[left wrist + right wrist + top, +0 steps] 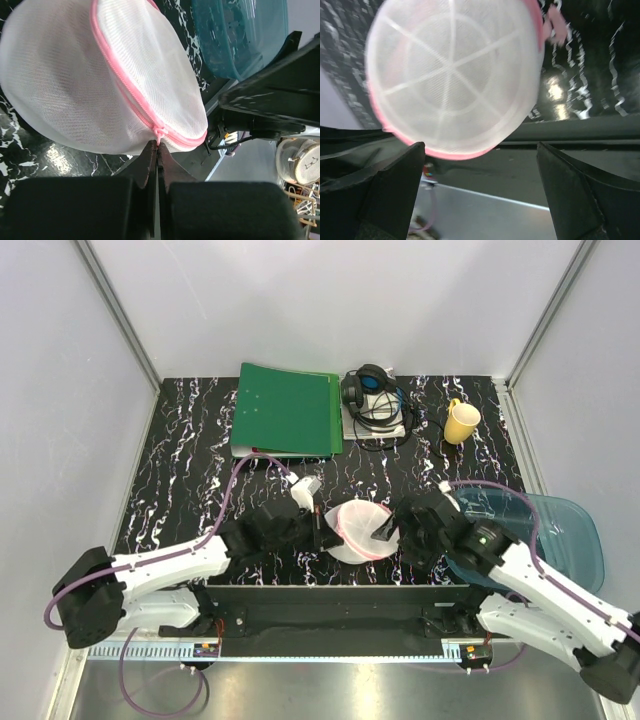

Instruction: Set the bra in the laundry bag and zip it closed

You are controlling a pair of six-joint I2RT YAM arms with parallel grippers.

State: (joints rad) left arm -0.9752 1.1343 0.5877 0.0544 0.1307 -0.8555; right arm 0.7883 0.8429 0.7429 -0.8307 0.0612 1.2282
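Bag (358,528) sits at the near middle of the table (200,440), between the two grippers, with a ribbed round face turned toward the right one. Bra: not loose anywhere on the table. The right wrist view shows a faint pinkish shade through the mesh, so it's likely inside, but can't confirm.

Left gripper (157,150) is on the bag's left side, jaws fully together, pinching the pink zip pull (159,132) at the rim. The zip track (120,75) on the far side of the pull looks joined. Past the pull, toward the tray (240,35), can't tell if it is closed.

Right gripper (480,150) is on the bag's right side, jaws spread wide, holding nothing. The bag is in front of the fingers (395,190), not touching them.

Step in hand, my read: zipping shut, late in the task.

How to do it well:
- Anchor first. The right gripper should pinch the pink trim ahead of the pull, otherwise the whole bag will just slide along with the left arm.
- Drag the pull along the curve of the rim, not in a straight line. Keep it low and flat to the track.
- Keep light tension between the two grips so the teeth line up.
- Risks: mesh or a strap caught in the slider, or the tiny pull slipping out of the pinch.
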